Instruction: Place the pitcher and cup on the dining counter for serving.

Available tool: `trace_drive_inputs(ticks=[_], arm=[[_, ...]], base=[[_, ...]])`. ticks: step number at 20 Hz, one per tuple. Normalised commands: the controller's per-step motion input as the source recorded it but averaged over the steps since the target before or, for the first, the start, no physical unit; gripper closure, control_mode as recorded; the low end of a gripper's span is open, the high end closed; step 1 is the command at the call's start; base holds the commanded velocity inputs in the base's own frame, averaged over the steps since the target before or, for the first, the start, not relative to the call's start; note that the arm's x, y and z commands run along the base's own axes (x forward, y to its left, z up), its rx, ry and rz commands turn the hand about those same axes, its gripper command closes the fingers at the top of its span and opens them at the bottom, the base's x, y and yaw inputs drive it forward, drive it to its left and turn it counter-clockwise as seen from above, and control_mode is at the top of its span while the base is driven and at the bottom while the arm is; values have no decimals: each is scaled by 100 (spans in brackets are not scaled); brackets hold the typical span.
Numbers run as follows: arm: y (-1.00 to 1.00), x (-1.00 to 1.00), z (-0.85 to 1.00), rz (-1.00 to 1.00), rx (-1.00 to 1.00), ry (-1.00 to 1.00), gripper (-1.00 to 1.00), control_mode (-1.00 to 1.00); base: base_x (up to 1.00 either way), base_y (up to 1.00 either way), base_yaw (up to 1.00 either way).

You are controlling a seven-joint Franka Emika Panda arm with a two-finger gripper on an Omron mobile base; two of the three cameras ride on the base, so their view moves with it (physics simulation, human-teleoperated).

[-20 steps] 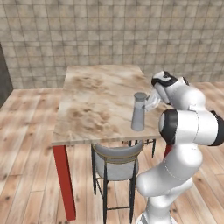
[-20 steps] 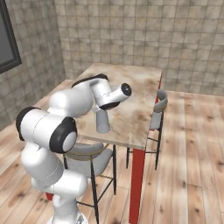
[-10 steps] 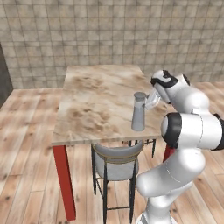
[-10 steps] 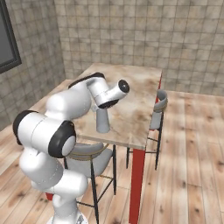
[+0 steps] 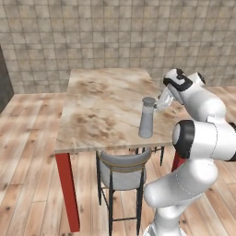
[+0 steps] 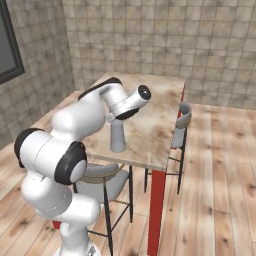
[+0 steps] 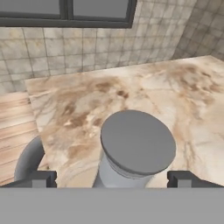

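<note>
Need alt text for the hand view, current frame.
Looking down on the flat round top of the grey pitcher, which stands on the marbled dining counter. The open end effector has one dark fingertip either side of the neck, neither touching. A grey chair back sits at left.

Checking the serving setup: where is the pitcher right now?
The pitcher stands upright on the dining counter, near its front edge above a stool, with the open gripper beside its neck.
</note>
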Motion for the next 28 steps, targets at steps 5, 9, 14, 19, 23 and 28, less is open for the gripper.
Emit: trace_drive_inputs(ticks=[5, 9, 14, 19, 23, 28], arm=[[-10, -39, 29, -11, 0, 0, -100, -100], [7, -88, 20, -15, 0, -1, -100, -100], [43, -100, 5, -17, -3, -3, -100, -100], [34, -99, 0, -17, -3, -3, -100, -100], [14, -53, 7, -11, -4, 0, -100, -100], [0, -3, 12, -2, 0, 0, -100, -100]], base=[[0, 0, 0], [0, 0, 0], [0, 0, 0], [0, 0, 0], [0, 0, 0], [0, 0, 0]])
